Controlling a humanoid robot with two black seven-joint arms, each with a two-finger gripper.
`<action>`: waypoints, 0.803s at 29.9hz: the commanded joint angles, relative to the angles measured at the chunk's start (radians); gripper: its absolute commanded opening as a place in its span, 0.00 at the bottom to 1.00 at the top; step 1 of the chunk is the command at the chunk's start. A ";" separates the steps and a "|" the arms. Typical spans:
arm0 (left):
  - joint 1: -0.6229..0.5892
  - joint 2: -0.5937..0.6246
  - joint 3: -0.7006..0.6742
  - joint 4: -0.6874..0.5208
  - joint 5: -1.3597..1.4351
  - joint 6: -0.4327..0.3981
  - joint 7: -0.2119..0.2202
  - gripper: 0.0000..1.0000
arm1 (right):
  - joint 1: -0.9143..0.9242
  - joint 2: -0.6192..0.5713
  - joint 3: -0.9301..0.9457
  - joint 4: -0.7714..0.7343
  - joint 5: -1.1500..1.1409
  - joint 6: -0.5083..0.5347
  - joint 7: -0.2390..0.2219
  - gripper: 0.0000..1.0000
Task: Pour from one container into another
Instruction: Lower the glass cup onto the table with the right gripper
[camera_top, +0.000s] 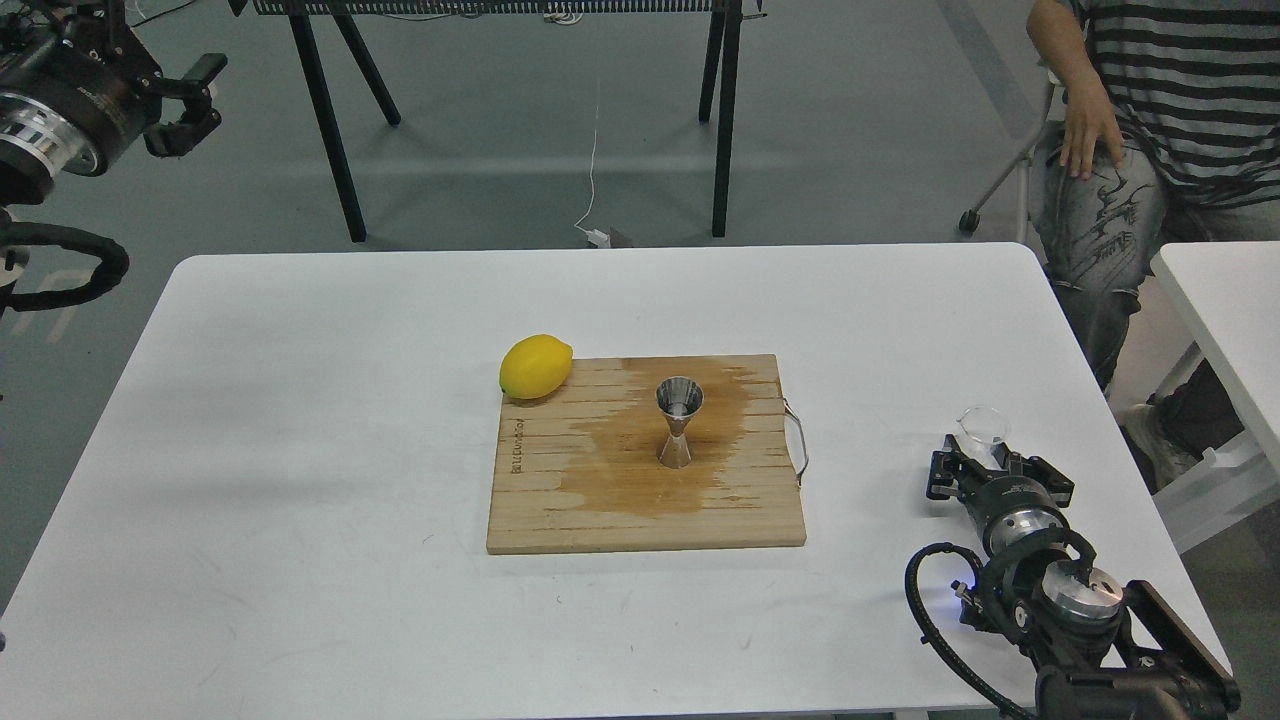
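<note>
Stainless-steel hourglass jigger (679, 422) stands upright near the middle of a light wooden cutting board (560, 505), on a dark wet stain (640, 480) that spreads over the board's centre and right part. Yellow lemon (536, 366) sits at the board's far-left corner, partly overhanging onto the white table (300, 450). Metal handle (798, 440) on the board's right edge. Small clear glass cup (983, 427) is on the table at the right, well apart from the board, with the right gripper (975, 462) right up against its near side; fingers reach around the cup's base, but contact is hard to read since the glass is transparent, so cannot tell whether it is clamped or loose. Left gripper (190, 100) hangs raised off the table at top left, over the floor, fingers spread apart and holding nothing. Person in a striped shirt (1180, 90) sits beyond the table's far-right corner, hand (1088, 135) on knee. Black trestle legs (330, 120) stand behind the table.
</note>
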 joint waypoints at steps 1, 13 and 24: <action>0.000 0.001 0.000 0.000 0.000 0.000 -0.001 1.00 | -0.001 0.000 0.005 0.003 0.000 0.000 0.004 0.95; -0.003 0.001 0.000 0.000 0.000 0.000 -0.001 1.00 | -0.012 0.002 0.011 0.029 0.001 0.000 0.007 0.96; -0.020 0.019 0.000 0.000 0.000 0.000 -0.001 1.00 | -0.122 -0.052 0.042 0.218 0.001 -0.003 0.007 0.96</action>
